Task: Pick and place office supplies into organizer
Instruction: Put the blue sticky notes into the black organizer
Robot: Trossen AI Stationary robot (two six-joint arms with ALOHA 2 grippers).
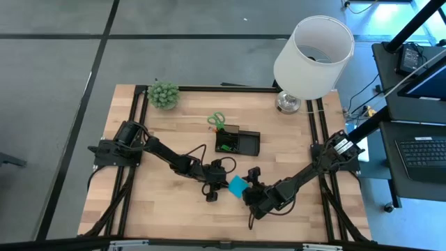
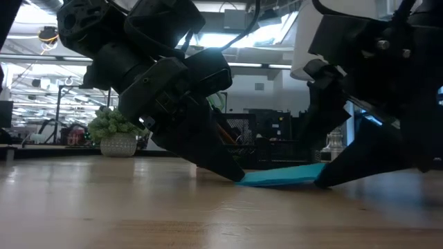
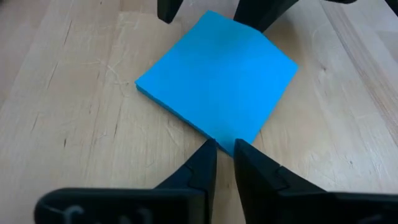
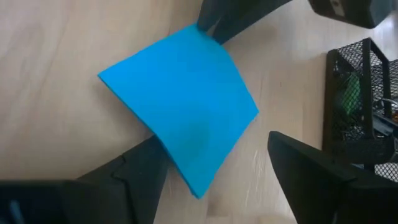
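The blue sticky-note pad [image 1: 237, 185] lies on the table between both grippers. My left gripper [image 3: 224, 148] stands at one corner of it with its fingers shut. My right gripper [image 4: 227, 158] is open on the opposite side, one finger at the pad's edge and the other standing apart on bare wood. In the low view the pad [image 2: 284, 176] is slightly tilted, with the end toward the right gripper raised. The black mesh organizer [image 1: 237, 141] sits farther back, and the green-handled scissors [image 1: 217, 120] stick up at its far left corner. My left gripper touches the pad's corner [image 3: 231, 148] with its shut fingertips [image 3: 208, 149], slanting down from the table's left, tips low at the table. My right gripper has one finger [image 4: 146, 163] against the pad's edge [image 4: 163, 142], slanting down from the right. That end [image 2: 317, 168] is raised a little off the wood.
A small green potted plant [image 1: 163, 95] stands at the far left of the table. A white-shaded lamp [image 1: 312, 56] stands at the far right. Bare wood lies around the pad and toward the near edge. The organizer's mesh wall [image 4: 348, 99] is close beside my right gripper.
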